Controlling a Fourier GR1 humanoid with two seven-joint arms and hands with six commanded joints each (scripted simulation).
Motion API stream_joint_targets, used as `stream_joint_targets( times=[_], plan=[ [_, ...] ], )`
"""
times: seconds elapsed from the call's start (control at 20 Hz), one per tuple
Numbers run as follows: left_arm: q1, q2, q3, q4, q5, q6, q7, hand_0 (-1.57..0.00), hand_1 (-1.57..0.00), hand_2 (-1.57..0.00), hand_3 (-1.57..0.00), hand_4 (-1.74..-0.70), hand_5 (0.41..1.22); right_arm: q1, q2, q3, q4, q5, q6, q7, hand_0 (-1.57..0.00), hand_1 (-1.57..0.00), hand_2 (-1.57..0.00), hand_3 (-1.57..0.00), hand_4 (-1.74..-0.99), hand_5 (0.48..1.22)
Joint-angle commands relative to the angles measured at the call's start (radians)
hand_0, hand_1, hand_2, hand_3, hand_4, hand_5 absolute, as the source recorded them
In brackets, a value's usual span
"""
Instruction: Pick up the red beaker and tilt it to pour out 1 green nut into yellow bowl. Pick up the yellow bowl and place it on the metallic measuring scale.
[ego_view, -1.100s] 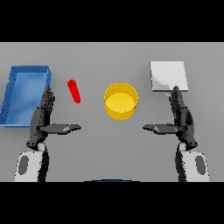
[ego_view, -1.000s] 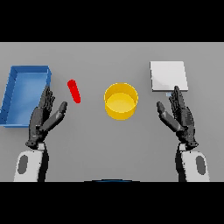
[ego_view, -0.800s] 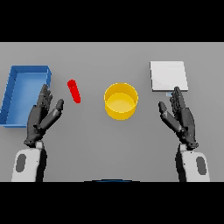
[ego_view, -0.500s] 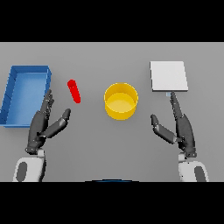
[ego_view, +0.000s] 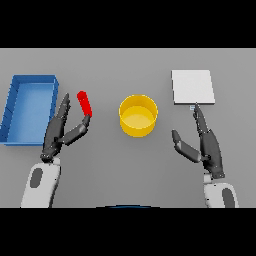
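since the earlier frame: left hand (ego_view: 60, 132) has moved forward toward the beaker (ego_view: 84, 103), thumb tip now at its near end; right hand (ego_view: 206, 145) has dropped slightly nearer. left fingers (ego_view: 61, 112) straight, spread, holding nothing, tray (ego_view: 10, 107) just outside them. right fingers straight, thumb splayed, tips just short of the scale (ego_view: 193, 86). bowl (ego_view: 138, 115) on counter (ego_view: 130, 165), between both thumbs.

All I see for bkgd is the tabletop (ego_view: 125, 180): flat plain grey, fills the whole view edge to edge. Light is even, only soft shadows. No walls, floor or windows in my view.
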Motion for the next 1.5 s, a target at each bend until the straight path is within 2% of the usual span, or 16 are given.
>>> stream_joint_targets(
  times=[0.0, 0.2, 0.3, 0.35, 0.5, 0.75, 0.9, 1.05, 1.1, 1.15, 1.25, 1.3, 1.4, 1.45],
  plan=[
    [-0.027, 0.002, 0.011, 0.035, 0.003, 0.002, -0.014, 0.0, 0.0, 0.0, 0.0, -1.15, 0.638, 0.007, 0.004, 0.001, 0.002, 0.003, -0.004, -0.003, 0.0, 0.0, 0.0, 0.0, -1.193, 0.658],
    [-0.133, 0.007, 0.046, 0.159, 0.005, 0.018, -0.013, 0.0, 0.0, 0.0, 0.0, -1.15, 0.629, 0.002, 0.013, 0.006, -0.012, -0.005, 0.001, 0.014, 0.0, 0.0, 0.0, 0.0, -1.229, 0.667],
    [-0.179, -0.002, 0.068, 0.243, 0.016, 0.022, -0.044, 0.0, 0.0, 0.0, 0.0, -1.18, 0.635, 0.01, 0.009, 0.006, -0.014, 0.0, -0.001, 0.004, 0.0, 0.0, 0.0, 0.0, -1.233, 0.666],
    [-0.203, 0.0, 0.078, 0.278, 0.016, 0.024, -0.067, 0.0, 0.0, 0.0, 0.0, -1.18, 0.635, -0.005, 0.007, 0.002, -0.012, 0.001, -0.004, 0.023, 0.0, 0.0, 0.0, 0.0, -1.239, 0.668],
    [-0.263, -0.01, 0.084, 0.37, -0.007, 0.053, -0.108, 0.0, 0.0, 0.0, 0.0, -1.21, 0.636, 0.002, -0.001, -0.007, -0.001, -0.004, -0.002, 0.007, 0.0, 0.0, 0.0, 0.0, -1.247, 0.673],
    [-0.365, -0.016, 0.097, 0.52, -0.039, 0.091, -0.182, 0.0, 0.0, 0.0, 0.0, -1.26, 0.664, 0.013, 0.015, 0.008, -0.023, -0.009, 0.004, 0.01, 0.0, 0.0, 0.0, 0.0, -1.264, 0.69],
    [-0.409, -0.026, 0.102, 0.564, -0.045, 0.104, -0.181, 0.0, 0.0, 0.0, 0.0, -1.26, 0.68, 0.002, 0.006, -0.001, -0.018, -0.012, 0.005, 0.009, 0.0, 0.0, 0.0, 0.0, -1.262, 0.691],
    [-0.442, -0.024, 0.124, 0.628, -0.045, 0.126, -0.237, 0.0, -0.02, -0.04, 0.0, -1.3, 0.715, 0.011, -0.002, -0.005, -0.027, -0.008, 0.001, 0.0, 0.0, 0.0, 0.0, 0.0, -1.259, 0.691],
    [-0.453, -0.024, 0.135, 0.643, -0.038, 0.132, -0.255, -0.09, -0.14, -0.15, -0.05, -1.32, 0.741, 0.013, 0.005, 0.002, -0.024, 0.002, -0.005, 0.007, 0.0, 0.0, 0.0, 0.0, -1.255, 0.691],
    [-0.46, -0.032, 0.145, 0.65, -0.035, 0.152, -0.256, -0.32, -0.36, -0.36, -0.22, -1.35, 0.77, 0.01, 0.003, 0.002, -0.021, 0.006, -0.007, 0.011, 0.0, 0.0, 0.0, 0.0, -1.252, 0.69],
    [-0.474, -0.048, 0.149, 0.664, -0.036, 0.162, -0.255, -0.77, -0.8, -0.79, -0.58, -1.48, 0.933, 0.01, 0.001, 0.001, -0.022, 0.003, -0.003, -0.003, 0.0, 0.0, 0.0, 0.0, -1.245, 0.692],
    [-0.472, -0.053, 0.149, 0.676, -0.043, 0.164, -0.308, -0.93, -0.95, -0.95, -0.76, -1.53, 0.99, 0.002, -0.006, -0.003, -0.024, 0.006, -0.005, 0.008, 0.0, 0.0, 0.0, 0.0, -1.241, 0.695],
    [-0.488, -0.057, 0.161, 0.694, -0.034, 0.162, -0.321, -1.16, -1.18, -1.17, -1.0, -1.6, 1.073, -0.01, -0.001, -0.007, -0.014, -0.007, 0.0, 0.018, 0.0, 0.0, 0.0, 0.0, -1.233, 0.688],
    [-0.493, -0.057, 0.167, 0.709, -0.028, 0.164, -0.344, -1.24, -1.25, -1.25, -1.11, -1.57, 1.103, -0.009, 0.002, -0.005, -0.007, -0.005, -0.002, 0.013, 0.0, 0.0, 0.0, 0.0, -1.233, 0.686]
  ],
)
